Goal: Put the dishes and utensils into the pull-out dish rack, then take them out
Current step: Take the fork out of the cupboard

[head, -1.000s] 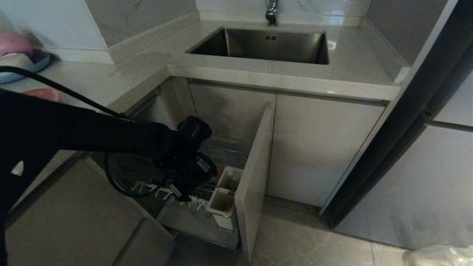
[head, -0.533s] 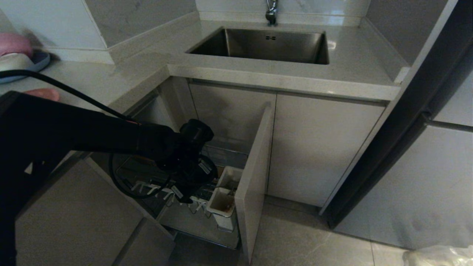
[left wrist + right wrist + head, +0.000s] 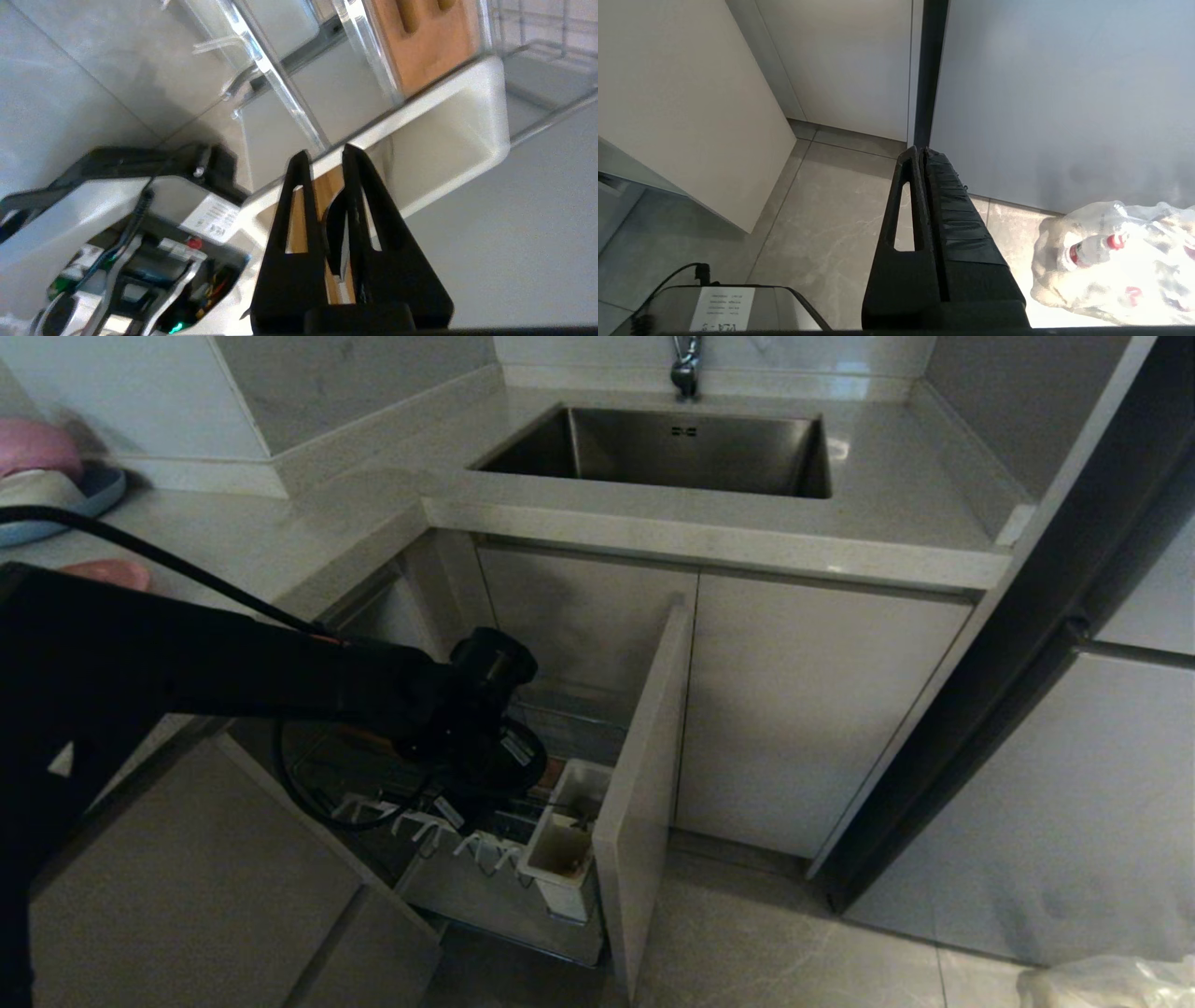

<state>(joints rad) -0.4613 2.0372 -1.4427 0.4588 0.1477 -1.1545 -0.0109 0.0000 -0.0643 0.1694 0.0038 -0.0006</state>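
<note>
Left gripper point(image 3: 325, 158) is seen with fingers drawn nearly together over a white utensil cup point(image 3: 472, 116) of the pull-out dish rack point(image 3: 485, 887); a slim dark item between them, possibly the spoon point(image 3: 337, 233), is hard to identify. Chopsticks point(image 3: 322, 196) show partly behind the fingers. Right gripper point(image 3: 920, 151) is pressed shut over floor. Rack interior is largely hidden by the arm.

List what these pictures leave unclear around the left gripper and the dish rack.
- Left gripper: its fingers close on something thin and dark over a white utensil cup; the spoon or not, the wrist view cannot settle.
- Head view: the left arm covers the gripper and much of the dish rack.
- Pink plate: partly hidden behind that arm.
- Stacked dishes: cut by the head view's left edge.
</note>
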